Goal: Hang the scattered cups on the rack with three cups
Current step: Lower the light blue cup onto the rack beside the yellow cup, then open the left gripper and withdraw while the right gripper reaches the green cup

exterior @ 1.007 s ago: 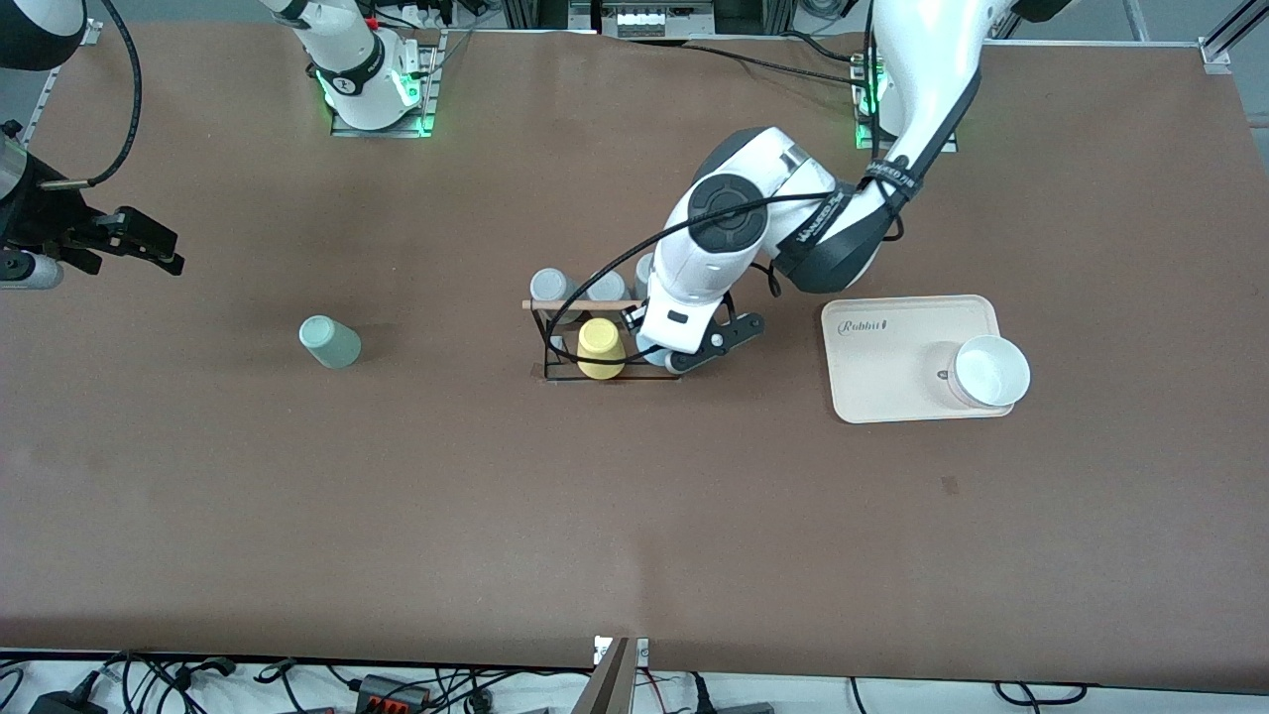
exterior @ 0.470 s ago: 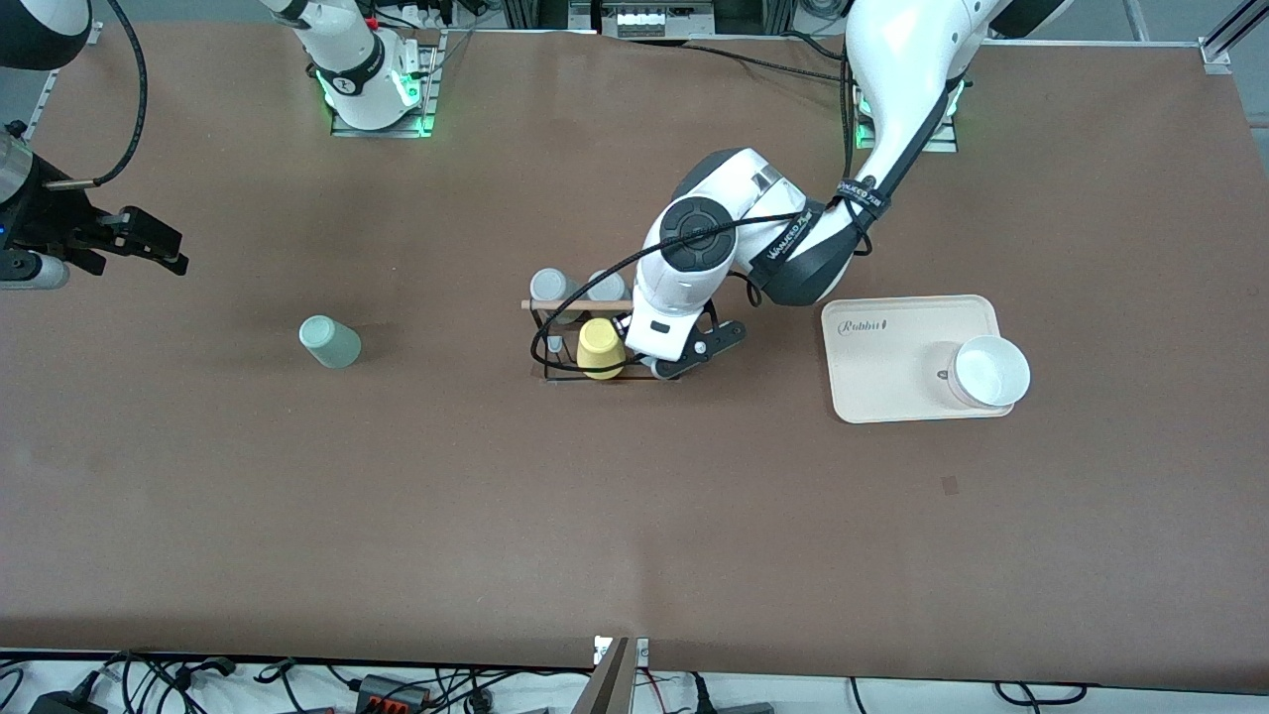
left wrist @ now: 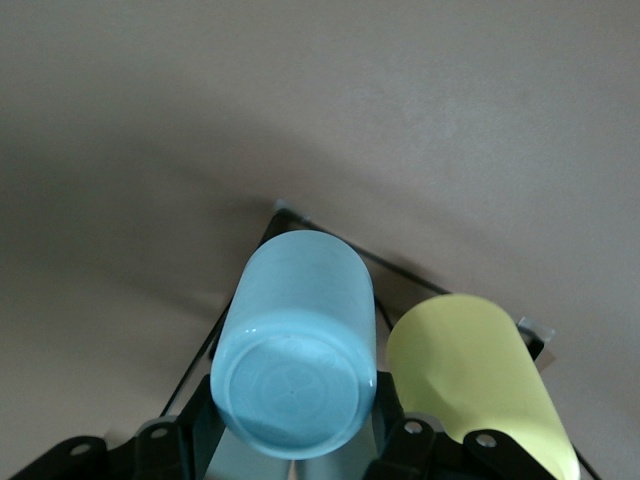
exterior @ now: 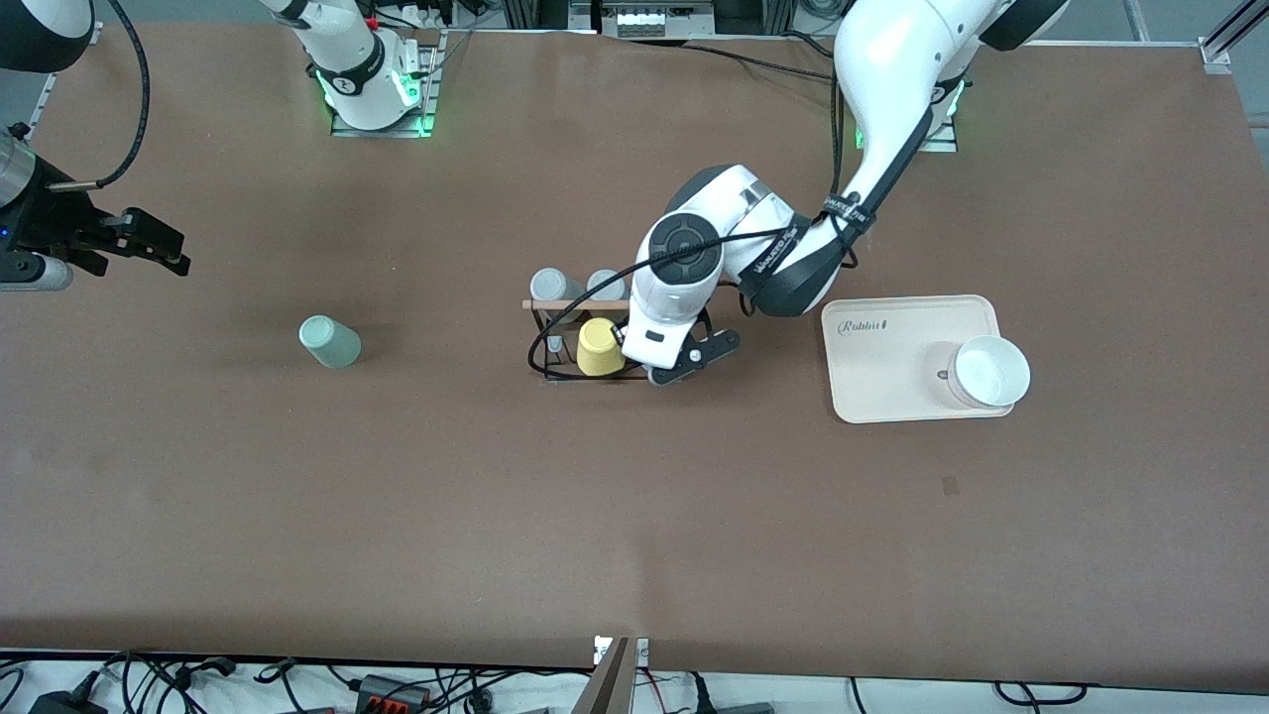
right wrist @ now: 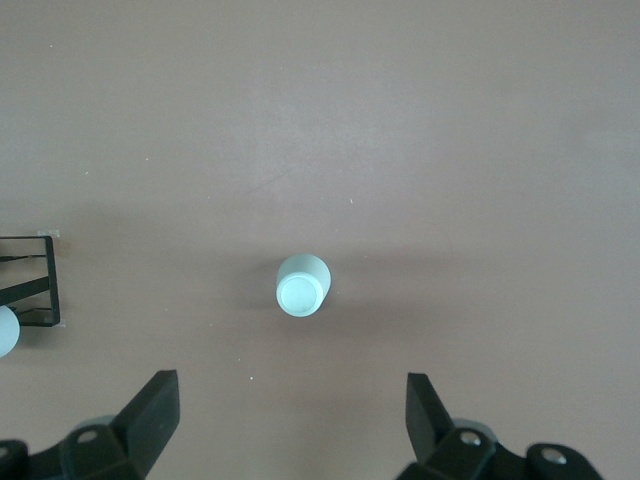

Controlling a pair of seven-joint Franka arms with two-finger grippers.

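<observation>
left wrist view: left claw (left wrist: pixel 290 455) pinching blue cup (left wrist: pixel 296 370) beside yellow cup (left wrist: pixel 475 375) at rack (exterior: pixel 580 342); right claw (right wrist: pixel 290 415) spread, waiting

"Rabbit" on the cream tray (exterior: pixel 897 392)

The rack (exterior: pixel 585 337) is my landmark. My left gripper (left wrist: pixel 290 455) holds one cup (left wrist: pixel 296 370) over it, beside the cup (exterior: pixel 600 347) hanging there. Another cup (exterior: pixel 330 342) lies toward the right arm's end, well apart. The tray (exterior: pixel 892 367) lies toward the left arm's end.
</observation>
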